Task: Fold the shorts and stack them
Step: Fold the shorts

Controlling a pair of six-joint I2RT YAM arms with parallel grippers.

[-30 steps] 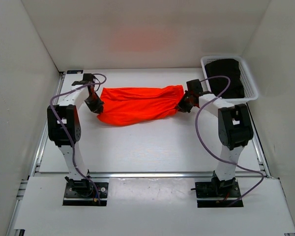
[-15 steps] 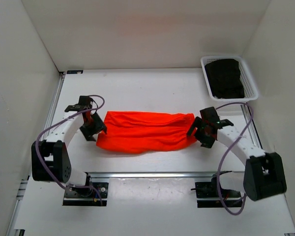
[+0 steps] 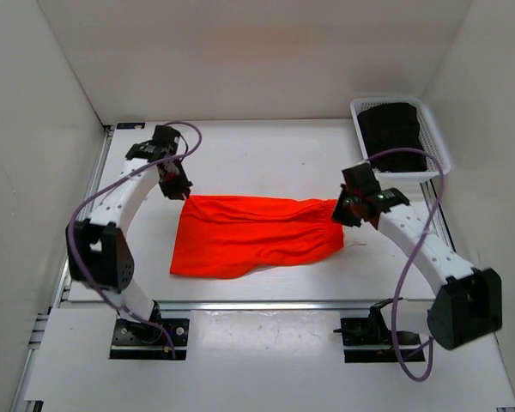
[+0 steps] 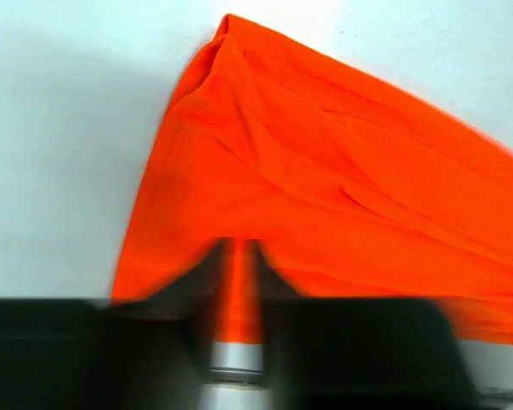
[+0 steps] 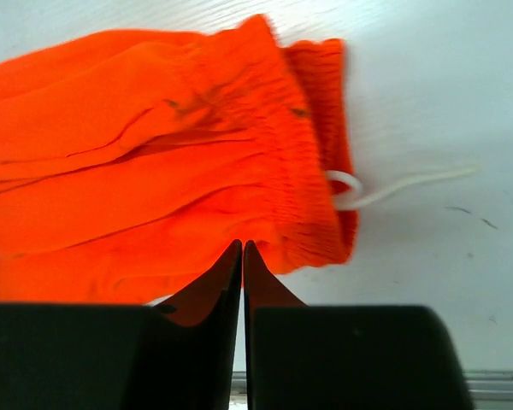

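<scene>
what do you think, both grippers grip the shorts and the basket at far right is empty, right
Not empty: the top view shows dark cloth in the basket. The rest holds: the left gripper and right gripper both grip the shorts.

One pair of shorts, two grippers, one basket, one dark bundle

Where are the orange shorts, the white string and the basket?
shorts (image 3: 249, 236): overhead view, middle of the fabric.
white string (image 5: 410, 184): right wrist view, along its loose tail.
basket (image 3: 438, 137): overhead view, its right rim.
</scene>
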